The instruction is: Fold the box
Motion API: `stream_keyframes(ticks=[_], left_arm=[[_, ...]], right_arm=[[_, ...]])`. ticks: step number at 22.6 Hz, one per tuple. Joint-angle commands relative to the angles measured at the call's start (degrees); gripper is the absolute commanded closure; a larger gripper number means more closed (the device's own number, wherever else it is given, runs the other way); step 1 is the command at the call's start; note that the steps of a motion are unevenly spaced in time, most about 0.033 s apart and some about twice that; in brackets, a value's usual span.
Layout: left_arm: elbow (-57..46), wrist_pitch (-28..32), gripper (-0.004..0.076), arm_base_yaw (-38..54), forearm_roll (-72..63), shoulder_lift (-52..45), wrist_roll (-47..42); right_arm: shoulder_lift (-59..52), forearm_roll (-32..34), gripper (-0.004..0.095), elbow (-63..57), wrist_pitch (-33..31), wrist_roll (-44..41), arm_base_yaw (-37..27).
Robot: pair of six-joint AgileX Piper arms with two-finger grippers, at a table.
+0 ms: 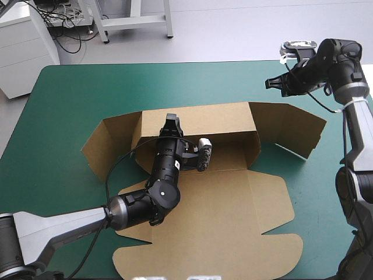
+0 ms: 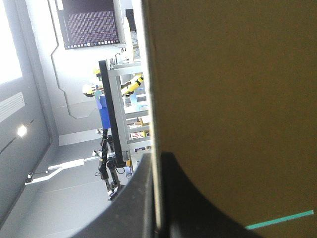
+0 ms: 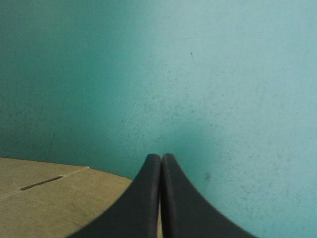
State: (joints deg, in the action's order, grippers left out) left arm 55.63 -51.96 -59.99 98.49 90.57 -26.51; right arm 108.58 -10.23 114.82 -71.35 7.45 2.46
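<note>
The brown box [image 1: 233,210] lies mid-table with its back wall [image 1: 215,119] raised and the wide lid flat toward the front edge. My left gripper [image 1: 172,119] is at the top edge of that back wall, near its left end, shut on the board. In the left wrist view the box [image 2: 233,99] stands as a thin sheet between the black fingers of the left gripper [image 2: 157,163]. My right gripper [image 1: 269,83] hangs shut above the table's far right, apart from the box. In the right wrist view the right gripper [image 3: 161,157] is shut on nothing, over the teal-green cover, with a corner of the box [image 3: 49,203] beside it.
Side flaps angle outward at the left [image 1: 105,146] and right [image 1: 297,131] ends of the back wall. Bare teal-green cover [image 1: 58,99] lies left of and beyond the box. A white cabinet [image 1: 23,46] stands off the table's far left corner.
</note>
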Motion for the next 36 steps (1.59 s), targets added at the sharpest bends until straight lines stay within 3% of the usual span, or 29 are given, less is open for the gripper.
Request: stream_keyframes(ticks=[1, 9, 19, 22, 26, 28, 36], left_arm=[[1.38, -1.81, 0.0756, -0.25, 4.13, -1.79, 0.03], [1.38, -1.81, 0.0756, -0.25, 4.13, -1.79, -0.25], [1.38, -1.81, 0.0756, -0.25, 4.13, -1.79, -0.25], [1.38, -1.81, 0.0756, -0.25, 4.13, -1.79, -0.25], [1.38, -1.81, 0.0756, -0.25, 4.13, -1.79, -0.25], [1.38, -1.81, 0.0756, -0.25, 4.13, -1.79, -0.25], [1.38, -1.72, 0.0756, -0.25, 4.13, -1.79, -0.25]], right_arm=[[-3.4, -2.4, 0.0931, 0.12, -0.13, 2.08, -0.61], [-4.99, -3.35, 0.0931, -5.85, -0.13, 4.97, -0.61], [-4.99, -3.14, 0.0914, -5.85, 7.5, 2.41, -0.69], [-5.25, -3.22, 0.0739, -5.85, 8.88, 2.41, -0.69], [-5.25, -2.99, 0.0124, -4.23, 6.87, 2.41, -0.69], [-5.25, -2.4, -0.0018, -2.95, 6.53, 2.32, -0.69], [-4.87, -2.15, -0.0018, -1.24, 5.38, 1.91, -0.69]])
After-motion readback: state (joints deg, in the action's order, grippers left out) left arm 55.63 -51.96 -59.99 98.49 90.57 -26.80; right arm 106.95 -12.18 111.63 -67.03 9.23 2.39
